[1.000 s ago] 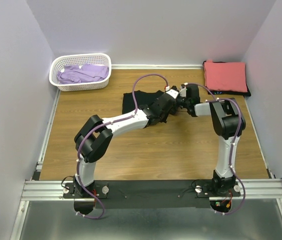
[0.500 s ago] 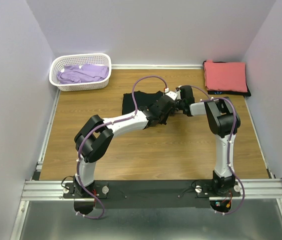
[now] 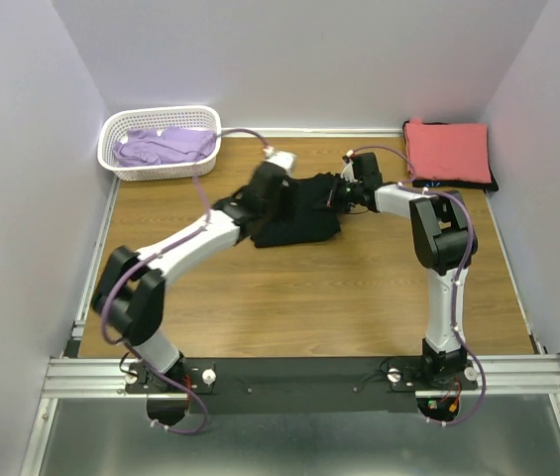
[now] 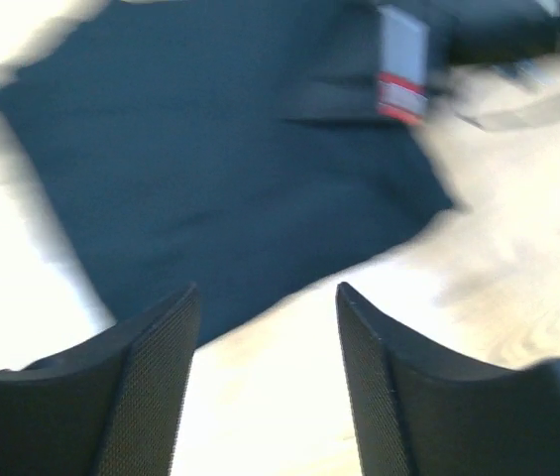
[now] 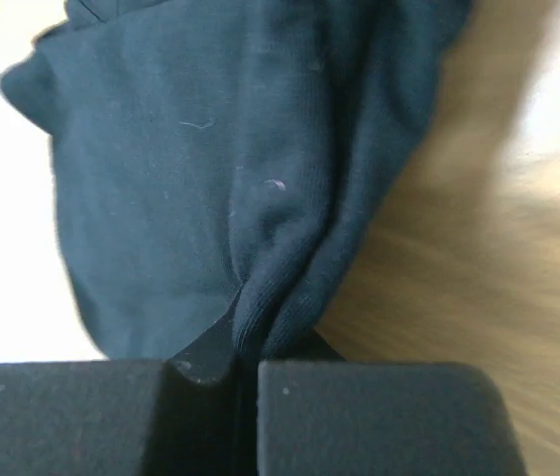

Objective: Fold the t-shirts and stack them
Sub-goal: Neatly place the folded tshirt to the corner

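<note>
1. While the right claw (image 5: 245, 362) is clamped tight on a pinched ridge of the black tee (image 5: 190, 178), I read that grip as an anchor. It holds the shirt's right edge so the cloth can be drawn over without sliding away.
2. My left claw (image 4: 267, 297) hangs with its fingers well apart and nothing between them, just over an edge of the same shirt. I judge it is placed there to take a fresh hold for the next fold.
3. That black tee lies bunched and only partly folded on the counter (image 3: 289, 297), in the middle towards the far side, between the two arms.
4. At the far right corner the coral-red tee (image 3: 448, 149) sits folded flat on a dark tee (image 3: 436, 183) that peeks out along its near edge. I take this to be the stack the black one should join.
5. Far left, the lavender tee (image 3: 166, 147) lies crumpled in the white basket (image 3: 121, 124), apparently waiting its turn.
</note>
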Tool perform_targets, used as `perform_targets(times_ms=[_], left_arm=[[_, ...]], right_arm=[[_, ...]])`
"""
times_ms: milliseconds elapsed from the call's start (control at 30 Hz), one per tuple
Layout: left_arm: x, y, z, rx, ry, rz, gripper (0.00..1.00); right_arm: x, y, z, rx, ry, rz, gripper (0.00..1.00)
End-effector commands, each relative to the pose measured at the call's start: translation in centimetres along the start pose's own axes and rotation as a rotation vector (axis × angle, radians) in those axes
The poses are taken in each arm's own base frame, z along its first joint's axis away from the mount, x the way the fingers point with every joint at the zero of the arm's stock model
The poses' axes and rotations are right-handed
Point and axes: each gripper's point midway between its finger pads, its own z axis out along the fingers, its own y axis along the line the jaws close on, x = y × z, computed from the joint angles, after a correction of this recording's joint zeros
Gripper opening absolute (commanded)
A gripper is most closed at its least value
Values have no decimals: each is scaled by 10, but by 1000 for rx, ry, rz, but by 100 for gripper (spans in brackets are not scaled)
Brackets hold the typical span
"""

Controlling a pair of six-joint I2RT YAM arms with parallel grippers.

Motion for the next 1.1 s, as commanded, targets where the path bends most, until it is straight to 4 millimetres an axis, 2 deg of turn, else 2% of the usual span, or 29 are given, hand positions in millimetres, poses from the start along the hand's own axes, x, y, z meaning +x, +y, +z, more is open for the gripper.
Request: perform_targets(times_ms=[0, 67, 100, 133, 200, 267, 300, 333, 433, 533, 700, 867, 1000, 1067], left_arm=[[-28, 53, -33, -47, -75, -107, 72], [-41, 89, -53, -90, -120, -141, 77], [-44, 99, -64, -98, -139, -146, 94], [-45, 120, -70, -131, -152, -169, 96], [-45, 139, -80, -179, -182, -187, 98], [-39, 157, -89, -231, -230, -235, 98], [-33, 164, -88, -245, -237, -264, 98], [-17, 168, -84, -247, -219, -293, 98], [-5, 180, -80, -293, -169, -309, 98], [-2, 182, -78, -306, -158, -314, 98], [-1, 186, -78, -323, -157, -320, 98], [15, 187, -75, -335, -127, -333, 98], [38, 183, -85, -327, -118, -338, 98], [41, 183, -89, -333, -130, -352, 98]], right_arm=[[-15, -43, -16, 262, 11, -230, 0], [-22, -52, -23, 336, 19, -286, 0], [-32, -52, -26, 356, 9, -346, 0], [-38, -54, -30, 386, 4, -376, 1], [-49, -68, -42, 493, 10, -460, 1], [-68, -77, -55, 596, -7, -527, 1], [-74, -79, -60, 623, 7, -604, 1], [-86, -84, -68, 676, -2, -631, 1], [-114, -95, -83, 771, -9, -724, 1], [-139, -107, -95, 864, -23, -776, 0], [-168, -119, -106, 940, -41, -821, 0], [-196, -135, -119, 1018, -64, -840, 0], [-218, -136, -129, 1043, -95, -865, 0], [-229, -134, -136, 1063, -113, -879, 1]])
